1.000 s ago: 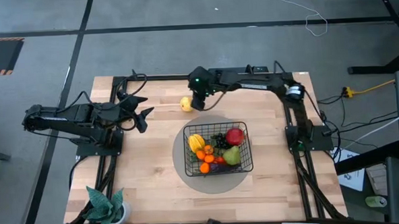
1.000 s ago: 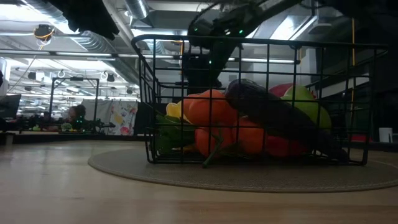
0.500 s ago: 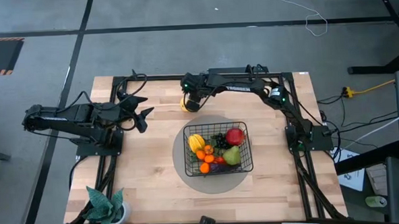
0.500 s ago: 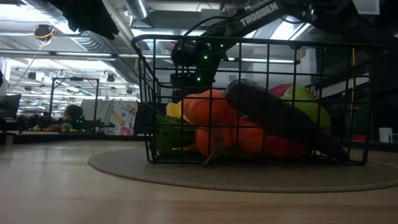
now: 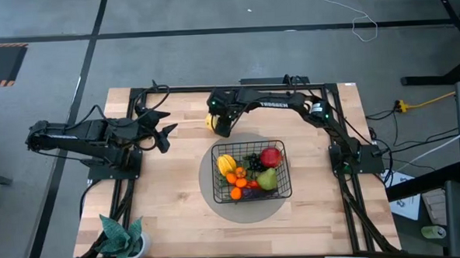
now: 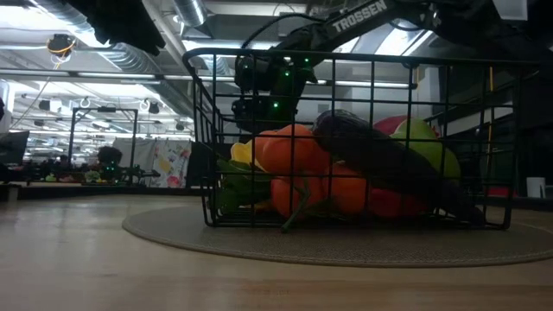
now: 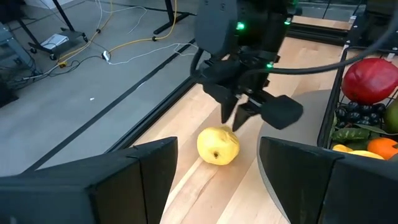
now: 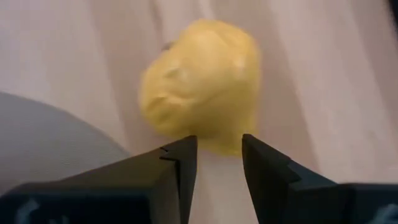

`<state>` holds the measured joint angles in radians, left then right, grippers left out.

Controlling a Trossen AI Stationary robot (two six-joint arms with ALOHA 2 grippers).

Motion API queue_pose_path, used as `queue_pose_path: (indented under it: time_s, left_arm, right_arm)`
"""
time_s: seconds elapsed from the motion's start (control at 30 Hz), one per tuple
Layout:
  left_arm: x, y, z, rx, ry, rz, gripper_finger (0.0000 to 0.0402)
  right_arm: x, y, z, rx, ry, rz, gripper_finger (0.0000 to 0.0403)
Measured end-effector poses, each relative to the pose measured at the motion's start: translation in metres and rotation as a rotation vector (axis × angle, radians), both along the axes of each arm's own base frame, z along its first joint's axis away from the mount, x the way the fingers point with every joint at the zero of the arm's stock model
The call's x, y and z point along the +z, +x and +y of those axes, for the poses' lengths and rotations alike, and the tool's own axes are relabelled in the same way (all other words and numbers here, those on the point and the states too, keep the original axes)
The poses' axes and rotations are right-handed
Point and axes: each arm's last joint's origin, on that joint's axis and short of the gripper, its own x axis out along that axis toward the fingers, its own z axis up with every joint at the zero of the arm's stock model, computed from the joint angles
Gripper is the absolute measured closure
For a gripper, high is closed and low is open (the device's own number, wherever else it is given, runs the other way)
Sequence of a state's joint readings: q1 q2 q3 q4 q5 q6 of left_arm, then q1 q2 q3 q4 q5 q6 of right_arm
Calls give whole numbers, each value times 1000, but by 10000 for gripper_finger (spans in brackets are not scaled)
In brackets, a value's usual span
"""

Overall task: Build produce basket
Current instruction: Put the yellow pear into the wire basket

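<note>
Right gripper [image 5: 219,126] shifted left since earlier frame — now over yellow fruit [image 5: 211,120], jaws part-open, not gripping. Fruit on table, 11 o'clock of basket [image 5: 250,172]. Left gripper [image 5: 166,133] parked, open.

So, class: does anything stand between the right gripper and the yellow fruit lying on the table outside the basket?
Nothing visible does. The right gripper hangs just above the yellow fruit, its fingers slightly apart, with only bare wooden table around the fruit. The basket sits off to the side on its round mat, not between them.
</note>
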<state>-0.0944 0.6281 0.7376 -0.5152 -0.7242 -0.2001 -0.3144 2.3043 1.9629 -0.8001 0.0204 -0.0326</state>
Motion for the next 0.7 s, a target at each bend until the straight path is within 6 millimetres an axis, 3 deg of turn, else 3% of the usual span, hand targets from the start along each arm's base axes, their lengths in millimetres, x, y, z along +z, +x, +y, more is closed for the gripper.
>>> queue_pose_path:
  time_s: [0.3,0.6,0.7]
  left_arm:
    - [0,0,0,0,-1,0,184]
    - [0,0,0,0,-1,-1,184]
    - [0,0,0,0,0,0,184]
  right_arm:
    - [2,5,18,120,66,-28,286]
    - [2,0,7,13,-69,40,286]
    - [1,-6,0,68,-37,69,286]
